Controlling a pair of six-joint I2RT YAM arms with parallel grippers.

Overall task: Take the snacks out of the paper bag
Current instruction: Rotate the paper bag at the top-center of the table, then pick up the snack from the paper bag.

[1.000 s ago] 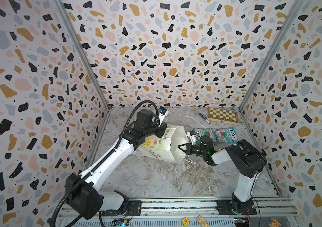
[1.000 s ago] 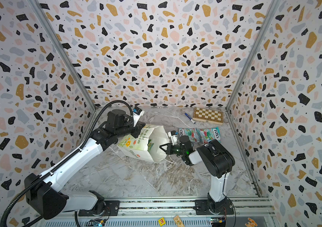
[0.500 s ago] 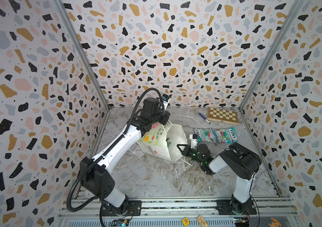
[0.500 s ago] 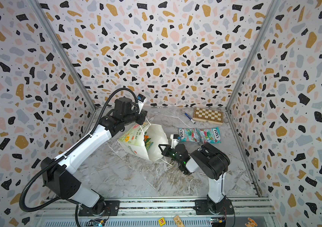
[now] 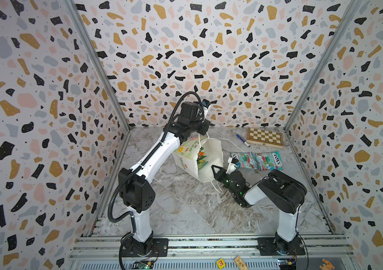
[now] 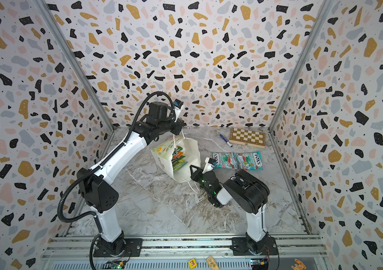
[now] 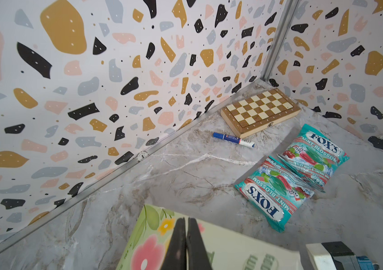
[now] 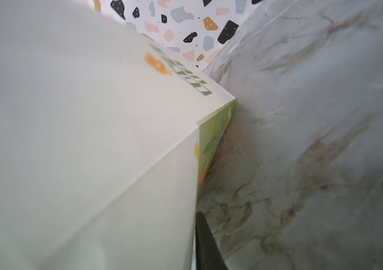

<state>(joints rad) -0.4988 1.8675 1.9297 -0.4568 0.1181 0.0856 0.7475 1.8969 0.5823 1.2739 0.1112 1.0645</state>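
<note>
in both top views: paper bag (image 5: 210, 152) at frame centre, tilted, mouth open; green-yellow pouch (image 5: 201, 161) and orange one inside. left gripper (image 5: 205, 129) above, jaws closed on cord handle (image 5: 199, 141). right gripper (image 5: 215, 168) at bag's lower rim, cannot tell jaws. two teal fox's pouches (image 5: 266, 161) right of bag, chessboard (image 5: 264, 136), blue marker (image 5: 243, 140) upper right. marble-print table (image 5: 185, 210), terrazzo walls (image 5: 45, 117).
left wrist: fingers (image 7: 178, 245) pressed together over bag (image 7: 232, 245).
right wrist: blurred bag wall (image 8: 80, 140) fills view; one finger (image 8: 205, 245) shows, other hidden.
</note>
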